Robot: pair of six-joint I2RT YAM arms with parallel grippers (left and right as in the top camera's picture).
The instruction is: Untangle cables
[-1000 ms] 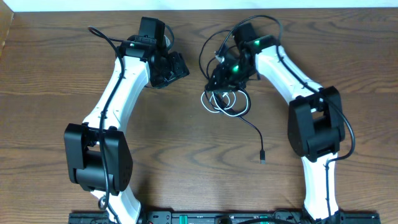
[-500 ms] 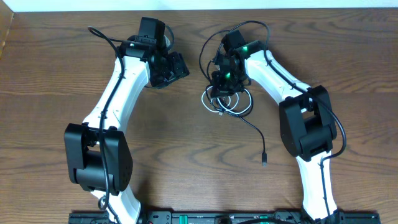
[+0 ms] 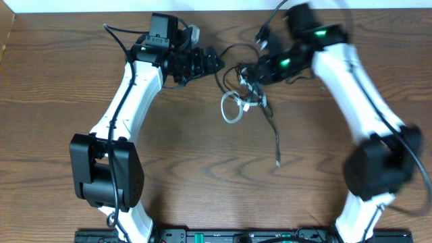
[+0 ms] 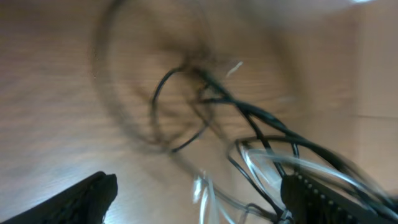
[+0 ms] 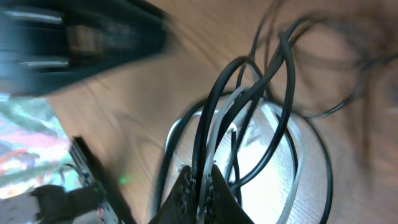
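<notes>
The cables [image 3: 244, 86] hang bunched from my right gripper above the table's back middle. A white loop [image 3: 231, 108] hangs out to the left, and a black tail [image 3: 275, 135] runs toward the front and ends in a small plug. My right gripper [image 3: 252, 72] is shut on the bunch; in the right wrist view its fingertips [image 5: 205, 190] pinch black strands [image 5: 205, 124] and a white one. My left gripper [image 3: 214, 62] stands open just left of the bunch. Between its fingers [image 4: 87, 198] the left wrist view shows a black loop [image 4: 177, 109] and a pale cable [image 4: 204, 190], blurred.
The wooden table [image 3: 202, 162] ends at a white wall along the back. A black rail [image 3: 216, 236] runs along the front edge. Both arm bases stand near the front, left [image 3: 104, 172] and right [image 3: 378, 169]. The arms' own thick black wires loop near the wrists.
The right gripper has shut on the bunch and swung back and right, drawing the cables out. The left gripper has opened and reached right toward the bunch.
</notes>
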